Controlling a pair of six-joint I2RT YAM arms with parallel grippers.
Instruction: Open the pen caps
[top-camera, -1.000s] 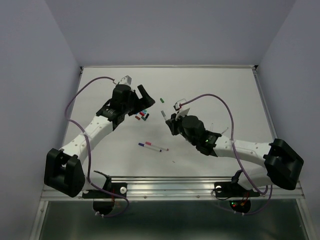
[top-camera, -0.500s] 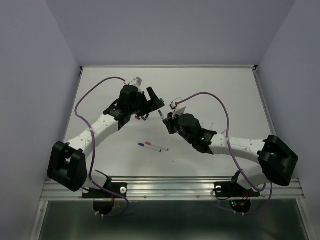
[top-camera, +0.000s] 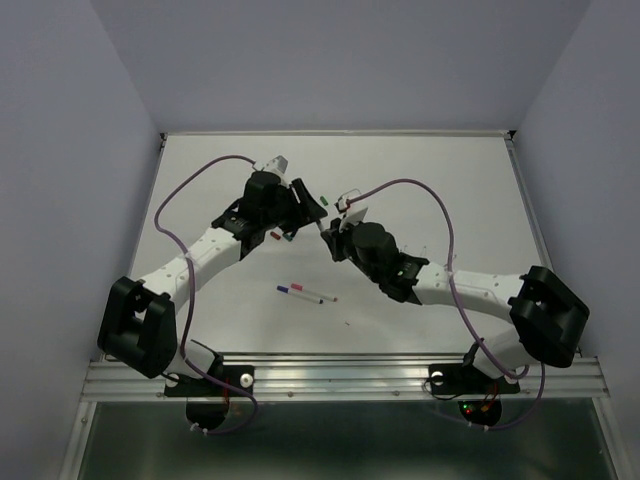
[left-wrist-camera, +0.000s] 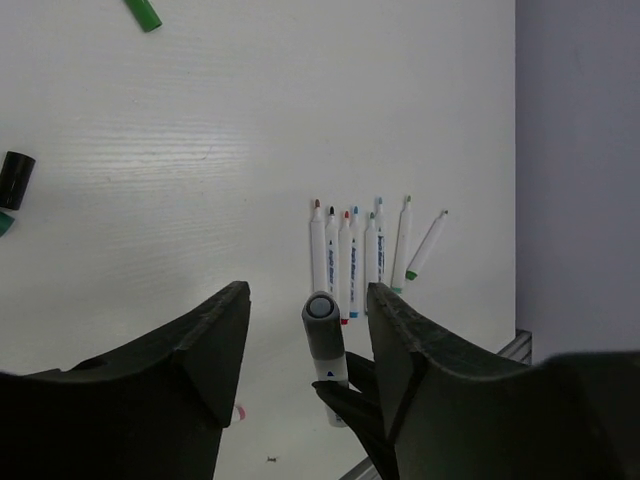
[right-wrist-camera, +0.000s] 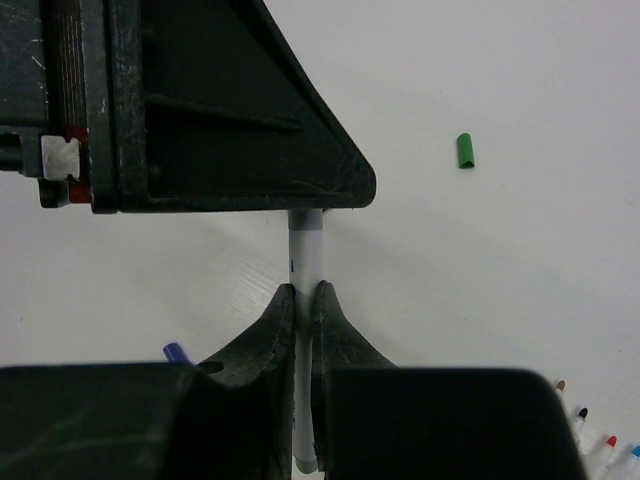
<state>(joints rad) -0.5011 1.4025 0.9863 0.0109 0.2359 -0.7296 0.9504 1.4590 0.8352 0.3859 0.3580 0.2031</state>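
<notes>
The right tool (right-wrist-camera: 304, 293) is gripping a white pen (right-wrist-camera: 305, 250) tightly at the centre of the right wrist view. The pen's grey cap (left-wrist-camera: 321, 322) is sitting between the spread fingers of the left tool (left-wrist-camera: 307, 295), with gaps showing on both sides. A loose green cap (right-wrist-camera: 465, 151) is lying on the counter (right-wrist-camera: 520, 300) at upper right.

Matt grained table (left-wrist-camera: 200, 150), smooth white plastic pen (right-wrist-camera: 305, 265), grey cap (left-wrist-camera: 321, 325), scuffed black left tool (left-wrist-camera: 307, 290)
</notes>
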